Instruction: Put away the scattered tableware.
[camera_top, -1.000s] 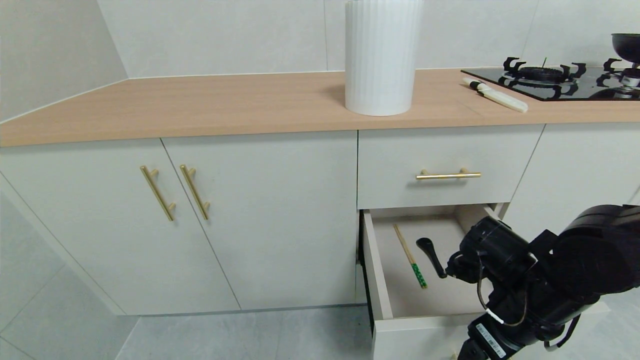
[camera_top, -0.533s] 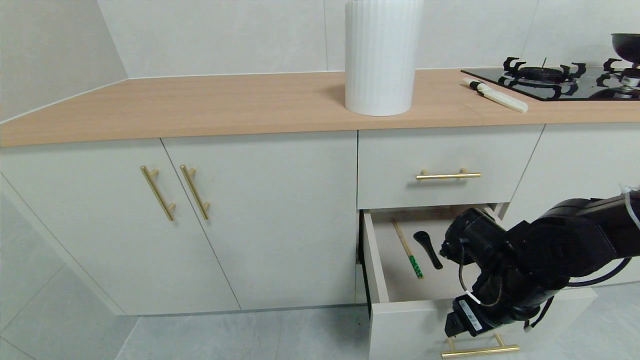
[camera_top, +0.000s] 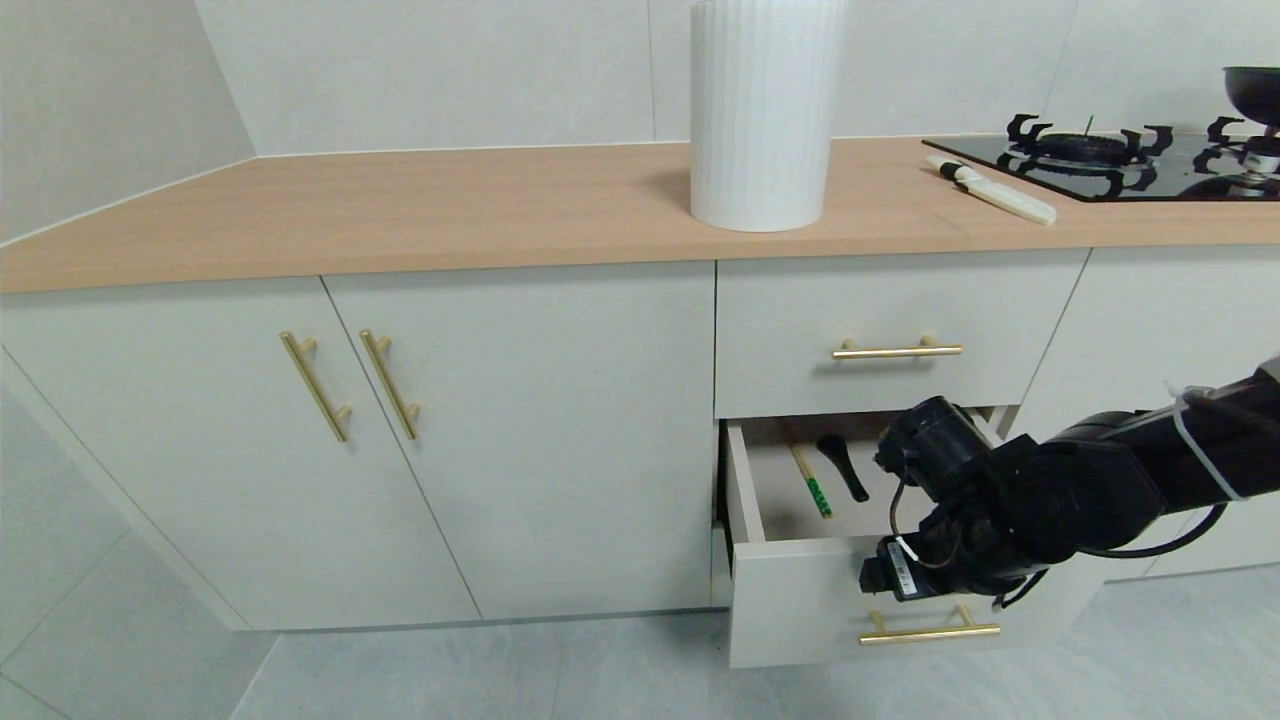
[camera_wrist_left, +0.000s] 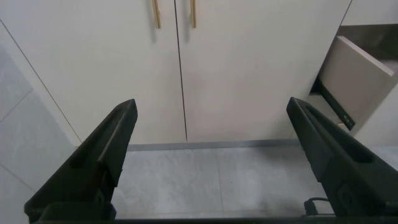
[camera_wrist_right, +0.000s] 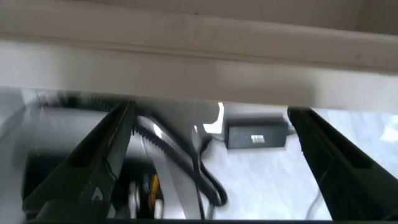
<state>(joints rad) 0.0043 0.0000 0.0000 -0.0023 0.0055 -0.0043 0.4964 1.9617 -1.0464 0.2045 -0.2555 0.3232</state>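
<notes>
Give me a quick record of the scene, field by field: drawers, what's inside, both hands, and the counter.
Lower drawer: partly open
Inside it: chopsticks, black spoon
Upper drawer: shut
Right hand: open, by the lower drawer's front, above its handle
Left hand: open, empty, facing the cabinet doors
Counter: white ribbed container, knife beside the stove

wooden chopsticks with green tips (camera_top: 811, 484) lie left of the black spoon (camera_top: 843, 466), both in the half-open pale lower drawer (camera_top: 790, 600). on the wooden bench (camera_top: 400, 210), tall white ribbed canister (camera_top: 760, 115) stands left of the white knife (camera_top: 990, 190); black gas hob (camera_top: 1100, 160) far right.
</notes>
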